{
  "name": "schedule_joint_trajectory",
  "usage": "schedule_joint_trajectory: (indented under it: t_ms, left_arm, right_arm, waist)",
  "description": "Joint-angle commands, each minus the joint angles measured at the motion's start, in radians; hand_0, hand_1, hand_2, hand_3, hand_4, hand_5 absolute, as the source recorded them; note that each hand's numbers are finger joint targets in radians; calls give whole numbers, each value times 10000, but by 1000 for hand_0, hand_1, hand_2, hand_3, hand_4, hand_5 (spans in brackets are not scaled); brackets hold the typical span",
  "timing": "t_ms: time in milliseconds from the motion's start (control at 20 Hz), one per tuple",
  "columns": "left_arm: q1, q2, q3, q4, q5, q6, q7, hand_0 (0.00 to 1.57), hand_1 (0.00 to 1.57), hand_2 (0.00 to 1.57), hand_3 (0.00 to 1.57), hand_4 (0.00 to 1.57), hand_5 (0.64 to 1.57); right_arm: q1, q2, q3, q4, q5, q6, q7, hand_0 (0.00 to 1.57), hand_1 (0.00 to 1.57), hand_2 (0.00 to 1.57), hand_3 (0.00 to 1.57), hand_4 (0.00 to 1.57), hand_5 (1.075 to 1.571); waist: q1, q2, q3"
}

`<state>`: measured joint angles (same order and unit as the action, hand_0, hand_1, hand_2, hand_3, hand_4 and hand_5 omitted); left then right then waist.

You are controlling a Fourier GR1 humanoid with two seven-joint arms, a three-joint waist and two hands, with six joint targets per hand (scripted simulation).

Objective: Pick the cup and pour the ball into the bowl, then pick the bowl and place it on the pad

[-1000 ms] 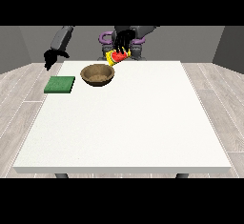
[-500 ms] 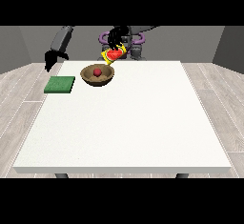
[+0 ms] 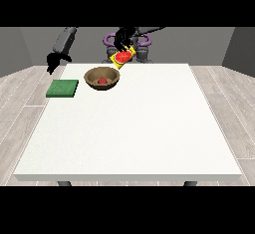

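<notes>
The cup [image 3: 124,57], yellow w/ a red print on its outside, hangs tilted above the back edge of the counter [image 3: 134,128], mouth angled down toward the bowl [image 3: 102,77], just up and to the right of it and not touching it. The hand at the view's right [image 3: 121,41] has its fingers clamped on the cup from above. A small red ball [image 3: 102,80] sits inside the wooden bowl, so the pour looks done, judging by that. Left to do: set the cup aside, pick up the bowl and put it on the green pad [image 3: 63,88], which lies flat just left of the bowl, near but apart from it. The hand at the view's left [image 3: 54,60] hangs over the counter's back-left corner, above and behind the pad, holding nothing; can't tell how its fingers lie, too small and dark. It's prob. the nearer hand for the bowl move, though that's only a guess. The counter is large, white and matte, w/ everything grouped along its far edge by the robot. Around it: grey wood-plank floor and plain grey walls behind.
</notes>
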<state>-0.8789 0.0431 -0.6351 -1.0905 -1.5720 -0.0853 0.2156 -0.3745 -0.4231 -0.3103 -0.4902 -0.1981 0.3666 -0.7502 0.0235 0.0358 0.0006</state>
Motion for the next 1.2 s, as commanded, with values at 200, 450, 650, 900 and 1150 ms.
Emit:
schedule_joint_trajectory:
  t_ms: [200, 450, 650, 900, 1150]
  left_arm:
    - [177, 177, 1905, -1229, 1311, 394, -550, 0, 0, 1571, 1571, 963, 1568]
    - [2461, 1445, 3947, -1623, 3623, 2176, -1670, 1520, 1520, 1571, 1571, 869, 1514]
    - [4107, 702, 4765, -1485, 5900, 3196, -3061, 1394, 1394, 1210, 955, 1301, 1571]
    - [5382, 430, 5750, -1479, 8553, 4309, -5981, 1312, 1312, 1117, 783, 1442, 1570]
    - [4740, 659, 7337, -1113, 11669, 2861, -8137, 969, 969, 917, 570, 1206, 1545]
  right_arm:
    - [-444, 39, -179, 415, -408, 142, 1318, 0, 0, 350, 278, 697, 1562]
    - [835, -437, -398, 248, -545, 787, 410, 0, 0, 362, 289, 705, 1566]
    - [455, -378, -624, -109, -771, 360, 356, 0, 0, 360, 327, 721, 1563]
    - [368, -549, -980, -494, -1146, 346, 151, 0, 0, 371, 103, 692, 1547]
    - [236, -498, -1122, -740, -1388, 266, 279, 0, 0, 405, 271, 660, 1552]
  waist:
    - [1073, -224, -14]
    - [1401, 167, -47]
    - [1973, 1441, -108]
    - [2602, 2482, -109]
    - [2781, 3330, -75]
